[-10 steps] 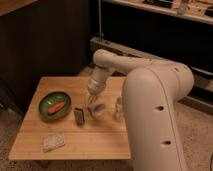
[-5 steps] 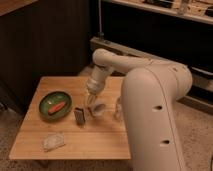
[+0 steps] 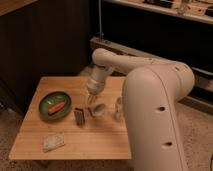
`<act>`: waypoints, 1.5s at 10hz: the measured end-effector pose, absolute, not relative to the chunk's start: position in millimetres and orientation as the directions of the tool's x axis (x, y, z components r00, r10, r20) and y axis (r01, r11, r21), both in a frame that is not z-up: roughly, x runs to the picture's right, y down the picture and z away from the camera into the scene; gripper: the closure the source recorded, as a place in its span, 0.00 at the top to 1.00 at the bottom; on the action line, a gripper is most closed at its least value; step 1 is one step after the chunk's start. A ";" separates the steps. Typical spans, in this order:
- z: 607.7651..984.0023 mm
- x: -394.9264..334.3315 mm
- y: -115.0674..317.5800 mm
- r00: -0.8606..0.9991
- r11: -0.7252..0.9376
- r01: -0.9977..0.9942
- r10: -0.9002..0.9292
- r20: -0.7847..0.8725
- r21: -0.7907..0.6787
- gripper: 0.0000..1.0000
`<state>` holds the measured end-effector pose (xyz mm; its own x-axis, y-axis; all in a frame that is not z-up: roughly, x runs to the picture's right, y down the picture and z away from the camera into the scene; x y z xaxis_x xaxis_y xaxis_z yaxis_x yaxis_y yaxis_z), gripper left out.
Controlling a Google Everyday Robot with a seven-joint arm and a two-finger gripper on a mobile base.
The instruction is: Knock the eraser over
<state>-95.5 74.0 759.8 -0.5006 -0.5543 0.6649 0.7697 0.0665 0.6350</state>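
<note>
**Item: upright eraser beside gripper, wooden table top**

Gripper (image 3: 92, 103): pale two-finger tool at the end of a white arm, hanging low over the middle of the light wooden table (image 3: 107, 142). Whether it is spread or closed cannot be told. It holds nothing that can be seen.

Eraser (image 3: 79, 116): small dark grey-black rectangular block with a lighter grey face. It stands on end on the table, just below and left of the gripper as seen, near it but apart. The long axis is vertical and the lighter broad face is turned toward the camera.

Surroundings, placed from the gripper:
- White cup (image 3: 98, 109), just below and right, close to the tip. It seems to lie tipped with its mouth toward the camera.
- Small pale bottle (image 3: 118, 107), further right beyond the cup, upright and partly hidden by the robot's white body.
- Round green bowl (image 3: 54, 98), to the left past the eraser, holding an orange carrot-like piece (image 3: 56, 106).
- Pale flat speckled rectangular pad (image 3: 53, 141), well below and left, near the table's front edge.

Nothing lies between the gripper and the eraser. The cup crowds the gripper's other side.

Change from half a second ago: none marked. The eraser is upright in the same spot and the gripper is in much the same place.
</note>
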 end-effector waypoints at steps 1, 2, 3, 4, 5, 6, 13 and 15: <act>756.3 -102.9 75.5 -0.511 0.049 0.751 -0.587 0.627 0.659 0.34; 753.8 -109.7 79.3 -0.516 0.038 0.733 -0.619 0.592 0.679 0.34; 756.1 -110.7 80.4 -0.511 0.037 0.720 -0.648 0.565 0.693 0.29; 764.4 -111.0 78.5 -0.501 0.047 0.704 -0.674 0.542 0.709 0.18; 771.7 -112.1 75.1 -0.496 0.051 0.691 -0.692 0.524 0.721 0.09; 776.4 -113.6 73.1 -0.498 0.050 0.682 -0.699 0.513 0.730 0.03; 806.4 -121.5 66.6 -0.486 -0.012 0.691 -0.748 0.453 0.722 0.00; 816.4 -124.5 66.4 -0.488 -0.034 0.690 -0.760 0.430 0.723 0.00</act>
